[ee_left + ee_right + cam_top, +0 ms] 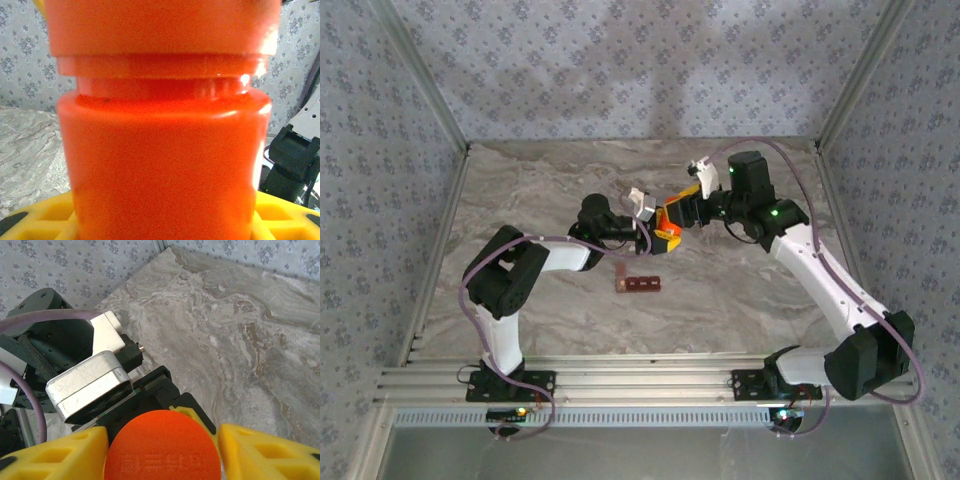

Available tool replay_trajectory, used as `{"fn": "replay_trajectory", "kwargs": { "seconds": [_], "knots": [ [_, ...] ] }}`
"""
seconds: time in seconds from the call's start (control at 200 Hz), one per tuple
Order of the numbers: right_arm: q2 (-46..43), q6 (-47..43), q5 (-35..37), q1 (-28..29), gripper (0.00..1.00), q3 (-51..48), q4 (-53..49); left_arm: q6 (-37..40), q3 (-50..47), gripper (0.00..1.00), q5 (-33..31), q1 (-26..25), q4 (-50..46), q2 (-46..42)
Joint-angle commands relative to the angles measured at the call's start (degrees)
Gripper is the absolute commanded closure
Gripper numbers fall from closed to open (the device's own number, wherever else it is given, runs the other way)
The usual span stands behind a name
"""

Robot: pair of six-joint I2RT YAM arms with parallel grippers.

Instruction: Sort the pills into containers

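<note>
Grippers meeting on one orange bottle over the middle of the table.
The left gripper [160, 222] pinches the orange bottle [160, 150] by its body, with yellow fingers [45, 217] at either side of its base. The right gripper [164, 452], on the bottle's 2 o'clock side in the top view, has its yellow pads [60, 452] closing in on both sides of the cap [162, 440]. Raised lettering runs across the cap's top, too blurred to read. The containers [638, 284], a dark red-brown strip of cells, lie flat on the marble table [750, 300] at about 7 o'clock from the bottle, apart from both grippers.
</note>
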Motion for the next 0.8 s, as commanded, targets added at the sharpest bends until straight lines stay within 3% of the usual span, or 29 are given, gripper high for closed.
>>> {"fn": "replay_trajectory", "kwargs": {
  "seconds": [0.0, 0.26, 0.565, 0.695, 0.795],
  "knots": [
    [0.7, -0.67, 0.49, 0.58, 0.46, 1.33, -1.4, 0.72, 1.46, 1.0, 1.42, -0.19, 1.34, -1.93],
    [0.51, 3.25, 8.6, 3.7, 0.63, -1.56, 0.22, 1.02, 0.87, 1.0, 1.12, -0.23, 1.41, -2.55],
    [-2.57, 23.32, 31.48, 13.4, 0.63, -15.54, 13.63, 1.5, 0.5, 1.0, 0.91, -0.21, 0.92, -2.99],
    [-3.29, 25.77, 34.11, 14.87, 0.61, -15.91, 15.16, 1.77, 0.68, 1.0, 0.73, -0.2, 0.58, -2.92],
    [-3.34, 24.65, 31.69, 13.85, 0.57, -12.29, 12.43, 1.68, 0.75, 1.0, 0.74, -0.17, 0.68, -2.82]
  ]
}}
